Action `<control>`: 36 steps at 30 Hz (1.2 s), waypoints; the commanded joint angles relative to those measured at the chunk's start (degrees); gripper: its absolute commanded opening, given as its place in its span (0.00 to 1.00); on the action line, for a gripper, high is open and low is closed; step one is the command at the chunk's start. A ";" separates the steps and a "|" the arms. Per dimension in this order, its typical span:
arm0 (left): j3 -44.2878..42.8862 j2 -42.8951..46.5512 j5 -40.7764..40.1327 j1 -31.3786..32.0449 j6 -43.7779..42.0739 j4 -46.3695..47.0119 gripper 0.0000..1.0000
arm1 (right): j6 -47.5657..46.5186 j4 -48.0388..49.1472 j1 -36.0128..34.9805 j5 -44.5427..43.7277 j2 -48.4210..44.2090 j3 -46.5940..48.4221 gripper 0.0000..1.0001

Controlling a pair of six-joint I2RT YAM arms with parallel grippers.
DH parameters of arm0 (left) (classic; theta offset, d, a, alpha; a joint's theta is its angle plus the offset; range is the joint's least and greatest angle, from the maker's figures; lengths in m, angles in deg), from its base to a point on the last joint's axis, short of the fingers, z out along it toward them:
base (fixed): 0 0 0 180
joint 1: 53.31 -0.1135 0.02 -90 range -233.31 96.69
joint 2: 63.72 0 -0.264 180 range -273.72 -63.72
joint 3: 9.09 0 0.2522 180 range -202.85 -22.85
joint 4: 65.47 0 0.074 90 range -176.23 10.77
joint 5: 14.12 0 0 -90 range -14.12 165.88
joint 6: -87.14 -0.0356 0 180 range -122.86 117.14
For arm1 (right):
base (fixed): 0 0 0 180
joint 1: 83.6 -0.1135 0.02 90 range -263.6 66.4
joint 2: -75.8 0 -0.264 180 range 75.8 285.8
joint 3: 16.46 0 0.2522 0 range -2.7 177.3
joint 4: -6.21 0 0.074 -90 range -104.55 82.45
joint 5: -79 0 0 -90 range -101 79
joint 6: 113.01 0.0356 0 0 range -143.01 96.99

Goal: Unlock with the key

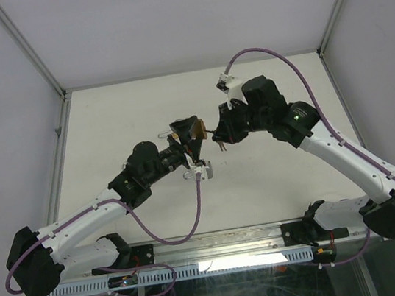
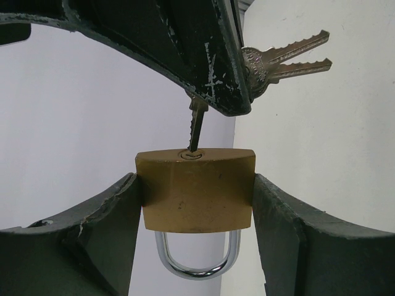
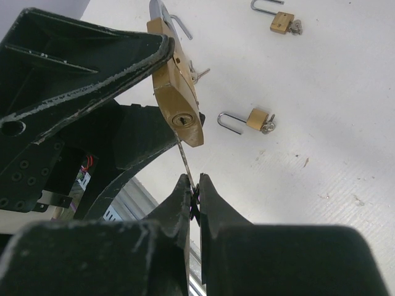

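Brass padlock with a steel shackle sits clamped in the left gripper, up in the air over the middle of the white worktop. The right gripper is pinched tight on the small silver key, its tip just at the keyhole. So it's lined up but not fully in, there's no turn yet, and the shackle looks latched. No readable brand or writing anywhere.

Above the padlock, the key shows only its blade; its head is buried in the right pincer. How deep its tip sits in the padlock cannot be told. The padlock's flanks are covered by the fingers of the left pincer. In the right wrist view the padlock's shackle runs off the top edge. From overhead, the key shows as a thin dark line.
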State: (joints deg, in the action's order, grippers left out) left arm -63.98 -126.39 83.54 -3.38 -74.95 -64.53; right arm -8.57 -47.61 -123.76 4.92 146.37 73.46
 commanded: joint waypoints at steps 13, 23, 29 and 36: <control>-2.72 1.35 1.63 0.69 -3.03 10.08 0.00 | 0.45 4.88 0.08 0.18 0.83 2.63 0.00; -2.62 1.35 1.90 0.78 -5.48 10.45 0.00 | 0.57 3.36 0.06 -0.55 1.26 2.74 0.00; -2.52 1.15 2.72 0.78 -8.25 10.49 0.00 | 0.21 2.29 0.09 1.32 2.12 5.06 0.00; -2.50 0.93 3.90 0.78 -9.86 10.64 0.00 | -0.02 3.52 0.06 2.91 2.68 5.87 0.00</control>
State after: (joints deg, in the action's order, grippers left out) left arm -63.98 -126.41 83.67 -3.42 -81.51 -63.37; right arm -8.46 -48.33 -123.59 5.01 149.01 76.07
